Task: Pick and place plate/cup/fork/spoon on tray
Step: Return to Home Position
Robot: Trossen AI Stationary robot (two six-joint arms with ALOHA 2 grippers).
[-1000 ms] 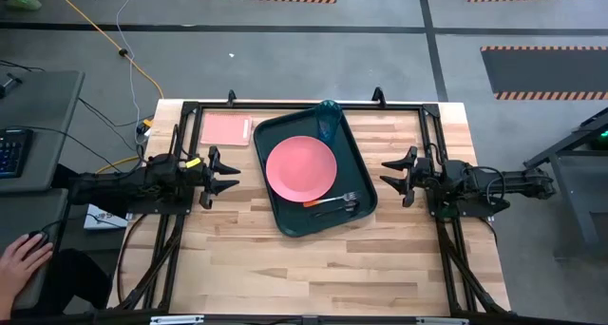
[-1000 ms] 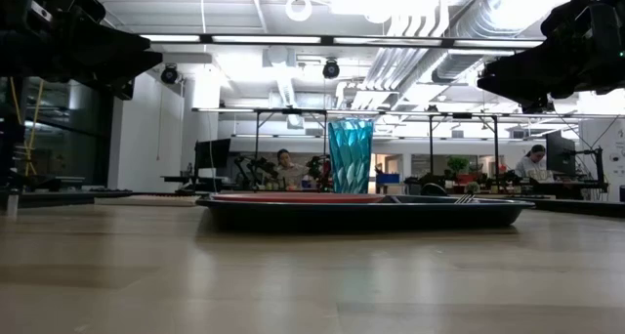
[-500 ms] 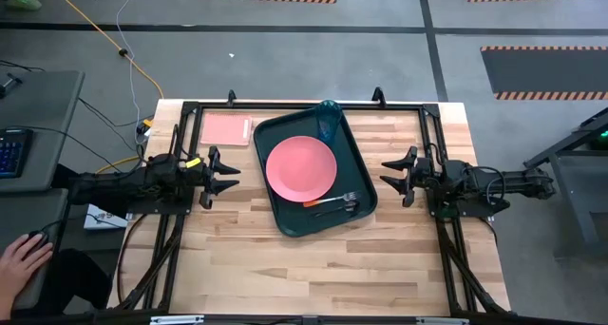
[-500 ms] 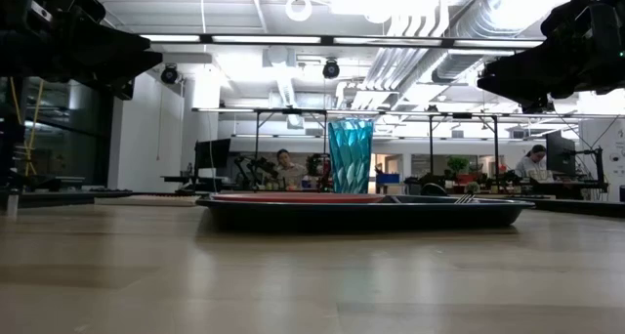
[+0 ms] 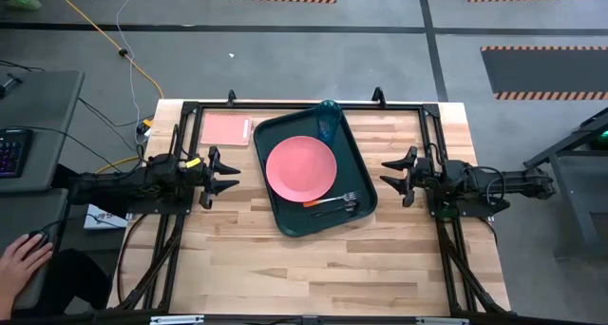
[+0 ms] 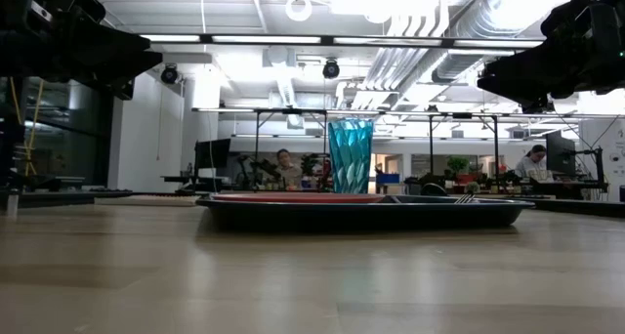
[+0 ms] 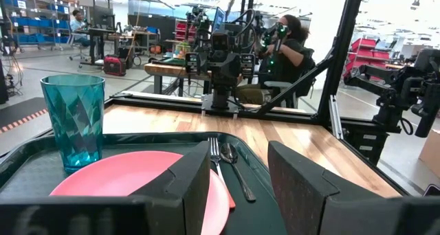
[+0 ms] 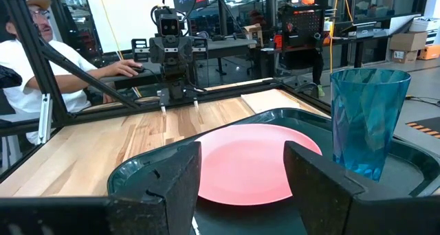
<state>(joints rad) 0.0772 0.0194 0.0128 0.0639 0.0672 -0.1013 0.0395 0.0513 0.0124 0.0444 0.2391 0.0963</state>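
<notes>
Nothing has moved: left gripper (image 5: 226,176) and right gripper (image 5: 392,176) sit pulled back, jaws spread and empty, the loaded tray (image 5: 290,220) lying midway between them

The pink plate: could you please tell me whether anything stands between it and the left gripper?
Only the rim of the tray. The left gripper sits left of it, jaws open toward the plate; the cup, fork and spoon lie off that line. The right gripper waits on the far side.

The desk (image 5: 313,268) is smooth pale wood. The cup (image 7: 72,118) is shiny see-through plastic. The plate (image 5: 300,167) looks smooth.
</notes>
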